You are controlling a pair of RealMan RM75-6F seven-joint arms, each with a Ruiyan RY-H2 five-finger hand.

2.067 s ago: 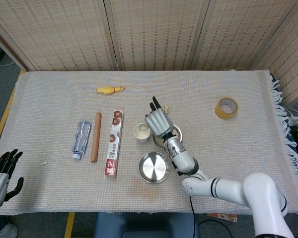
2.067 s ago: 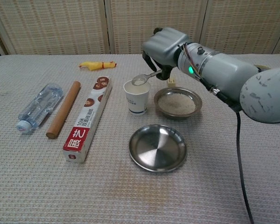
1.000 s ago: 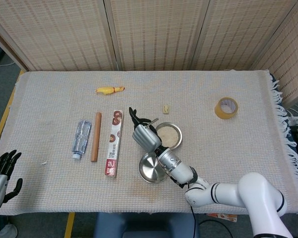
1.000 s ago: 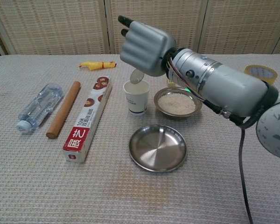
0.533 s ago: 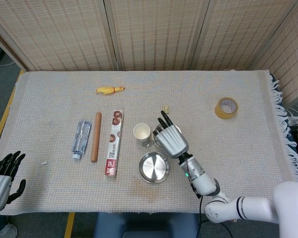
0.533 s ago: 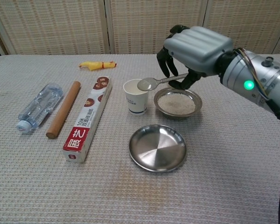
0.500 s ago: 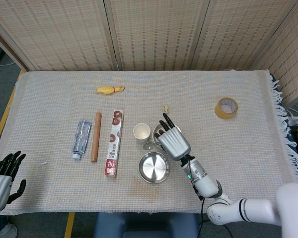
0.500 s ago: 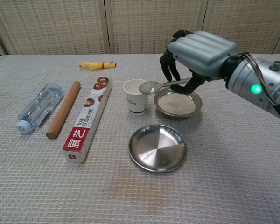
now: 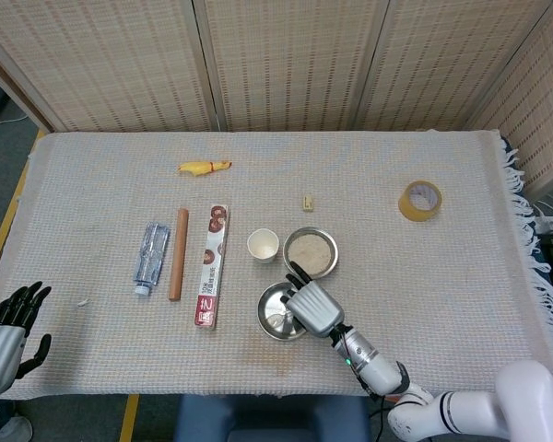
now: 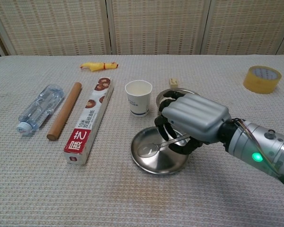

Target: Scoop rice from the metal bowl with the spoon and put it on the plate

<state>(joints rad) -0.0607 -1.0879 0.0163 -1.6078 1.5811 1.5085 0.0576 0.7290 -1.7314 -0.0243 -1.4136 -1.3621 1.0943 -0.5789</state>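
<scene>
Gripping the spoon [image 10: 157, 147] in the right hand [image 10: 193, 120], bowl end resting on the plate [image 10: 146, 163]; risking nothing tipped out if scooped empty. Sitting just behind: metal bowl [image 9: 311, 251] holding rice. Hanging open, off-table: left hand [image 9: 7, 324]

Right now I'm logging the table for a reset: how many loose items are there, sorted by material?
Metal: 2, the plate, rice bowl
Plastic: 4, spoon, water bottle, yellow rubber chicken toy, tape roll
Paper or card: 2, cup, wrap box
Wood: 1, rolling pin
Unclear: 1, small block
Total: 10
</scene>
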